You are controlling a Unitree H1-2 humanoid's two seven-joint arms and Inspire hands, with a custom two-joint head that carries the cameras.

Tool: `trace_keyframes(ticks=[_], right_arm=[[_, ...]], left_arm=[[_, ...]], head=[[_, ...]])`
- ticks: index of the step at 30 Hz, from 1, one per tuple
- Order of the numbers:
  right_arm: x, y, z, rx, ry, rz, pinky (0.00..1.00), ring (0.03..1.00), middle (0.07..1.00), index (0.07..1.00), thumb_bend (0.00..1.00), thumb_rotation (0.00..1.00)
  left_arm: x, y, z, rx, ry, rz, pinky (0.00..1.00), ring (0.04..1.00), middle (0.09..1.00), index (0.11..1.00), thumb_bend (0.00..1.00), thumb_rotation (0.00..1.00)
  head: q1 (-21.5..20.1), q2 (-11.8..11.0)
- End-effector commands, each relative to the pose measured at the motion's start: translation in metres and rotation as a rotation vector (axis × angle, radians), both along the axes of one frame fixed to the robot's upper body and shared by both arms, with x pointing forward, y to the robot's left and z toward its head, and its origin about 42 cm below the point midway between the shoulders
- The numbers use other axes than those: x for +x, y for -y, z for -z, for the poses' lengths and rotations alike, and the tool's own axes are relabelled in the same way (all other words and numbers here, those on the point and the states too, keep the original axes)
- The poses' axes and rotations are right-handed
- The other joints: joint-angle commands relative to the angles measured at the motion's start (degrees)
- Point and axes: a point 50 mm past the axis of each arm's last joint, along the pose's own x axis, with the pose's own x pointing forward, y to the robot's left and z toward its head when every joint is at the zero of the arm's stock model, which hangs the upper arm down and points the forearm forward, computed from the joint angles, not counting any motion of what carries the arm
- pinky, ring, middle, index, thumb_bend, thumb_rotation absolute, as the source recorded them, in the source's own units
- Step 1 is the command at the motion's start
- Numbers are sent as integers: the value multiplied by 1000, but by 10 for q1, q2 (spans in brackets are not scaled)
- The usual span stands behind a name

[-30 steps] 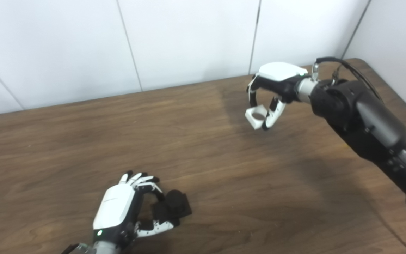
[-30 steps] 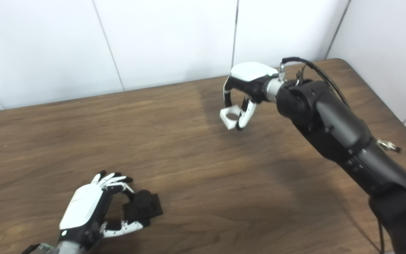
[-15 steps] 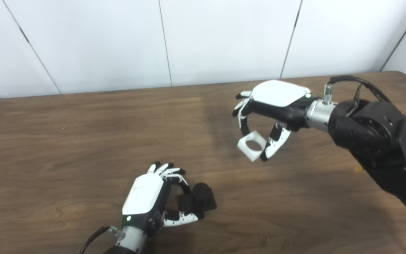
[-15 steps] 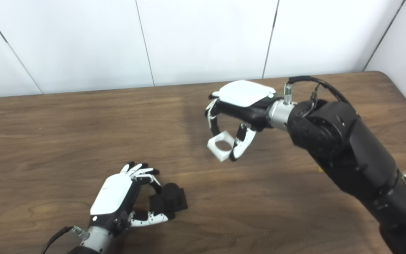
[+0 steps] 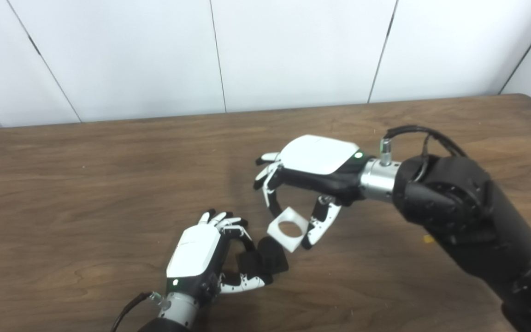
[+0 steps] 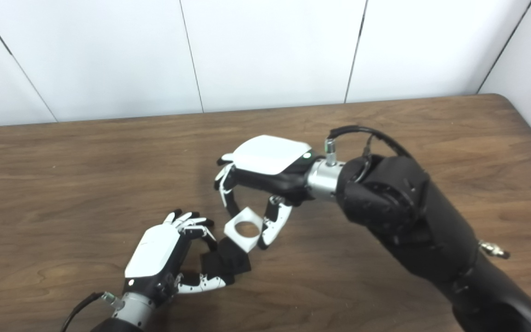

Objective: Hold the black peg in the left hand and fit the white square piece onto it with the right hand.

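Observation:
Low at the front of the brown table (image 5: 85, 184), my left hand (image 5: 201, 258) is shut on the black peg (image 5: 265, 260), pinching its base between fingers and thumb. Just above and to the right, my right hand (image 5: 309, 173) is shut on the white square piece (image 5: 286, 229), which has a round hole through it. The piece hangs tilted, and its lower corner overlaps the peg's top in both views; I cannot tell whether they touch. In the right eye view the piece (image 6: 244, 229) sits above and to the right of the peg (image 6: 226, 263).
White wall panels (image 5: 293, 50) stand behind the table's far edge. The right arm (image 5: 468, 226) crosses the table's right half. A small yellow speck (image 5: 427, 239) lies on the wood beside the right forearm.
The right hand has carried the white square piece down and to the left, from mid-table to just above the black peg. The left hand has kept its hold and stayed put.

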Motion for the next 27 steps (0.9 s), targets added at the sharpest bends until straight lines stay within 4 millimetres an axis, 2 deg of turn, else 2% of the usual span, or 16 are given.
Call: trace_keyframes(ticks=[1,12,27], right_arm=[[2,-4,-6,6,54,-11,872,953,820,483,524,133],[1,-18,9,-8,25,-19,891,952,815,484,524,134],[11,-14,13,28,35,9,862,950,809,484,523,132]], left_arm=[[-2,6,8,19,-36,29,1000,906,796,487,517,45],[-2,8,7,23,-34,33,1000,906,797,488,517,45],[-3,12,4,12,-30,34,1000,903,794,487,518,45]], head=[[0,1],[-2,4],[2,11]])
